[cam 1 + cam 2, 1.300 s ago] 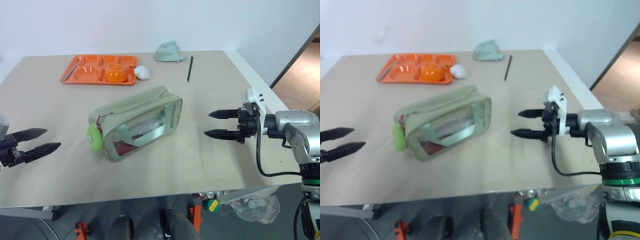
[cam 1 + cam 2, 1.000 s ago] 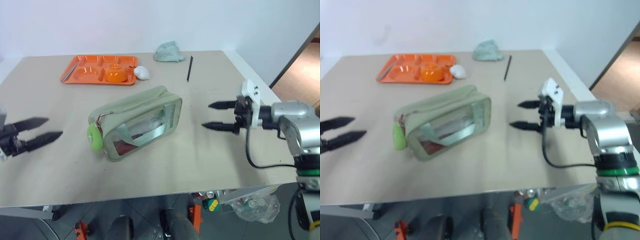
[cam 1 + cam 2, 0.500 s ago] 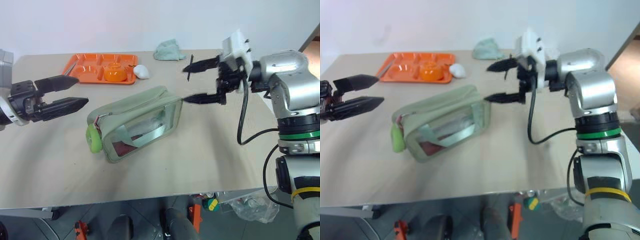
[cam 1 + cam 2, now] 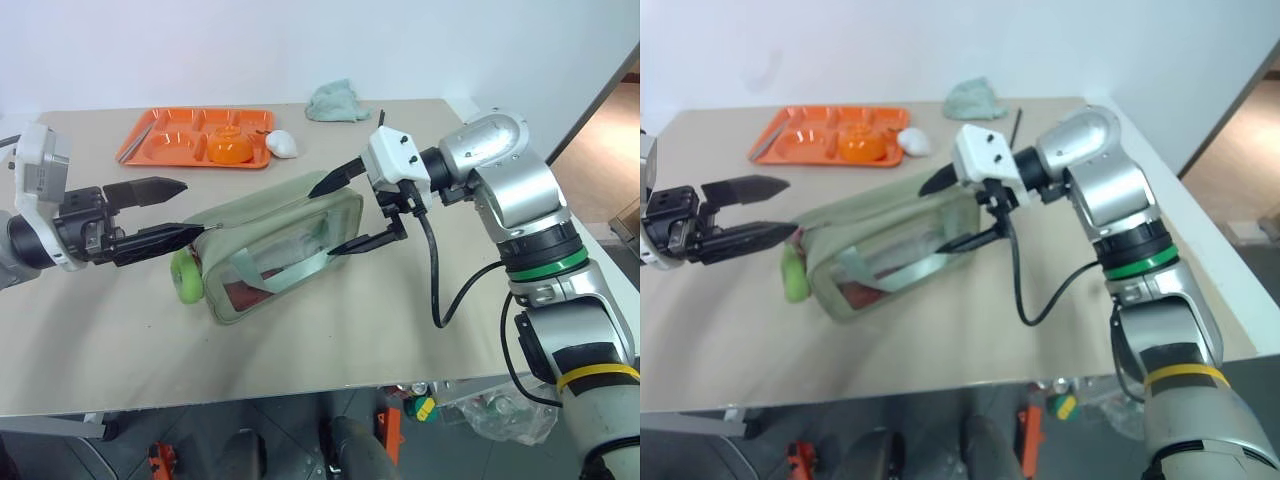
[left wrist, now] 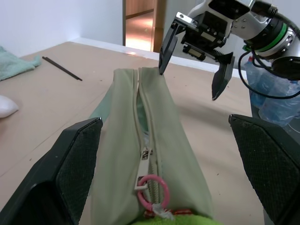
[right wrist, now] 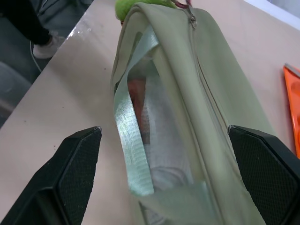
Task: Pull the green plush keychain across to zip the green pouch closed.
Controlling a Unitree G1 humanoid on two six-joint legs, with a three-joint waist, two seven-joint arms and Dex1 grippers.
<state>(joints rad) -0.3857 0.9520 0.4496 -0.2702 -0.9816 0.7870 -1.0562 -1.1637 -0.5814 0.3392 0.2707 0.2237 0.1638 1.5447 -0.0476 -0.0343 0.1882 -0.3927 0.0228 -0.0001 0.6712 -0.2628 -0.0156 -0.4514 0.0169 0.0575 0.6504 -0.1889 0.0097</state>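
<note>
my left fingers (image 4: pixel 172 208) are spread wide and holding nothing, hanging level just off the left end of the pouch (image 4: pixel 275 245), with the lower tip close to the zipper pull there. the pouch lies on the bench (image 4: pixel 120 330), slanted, its left end nearer me and its right end farther back. the fuzzy lime keychain (image 4: pixel 186 275) hangs at that left end, just below my left fingers and not touched by them. from my left wrist i see along the top seam: a pink ring (image 5: pixel 152 187) sits on the zipper pull at the near end, and the zipper (image 5: pixel 143 117) runs away from it along the top, with a gap between its two sides past the pull. the clear side panel of the pouch faces me, a pale webbing handle (image 4: pixel 285 268) draped across it, something red inside at the lower left. my right fingers (image 4: pixel 340 213) are spread wide too, gripping nothing, straddling the far right end of the pouch: one tip above the top edge, the other down beside the clear end panel. i cannot tell whether either tip touches the fabric. farther back on the bench sit an orange tray (image 4: pixel 160 148), a white lump (image 4: pixel 283 143) just right of it, a crumpled pale cloth (image 4: pixel 338 101) and a thin dark stick (image 4: pixel 380 125).
</note>
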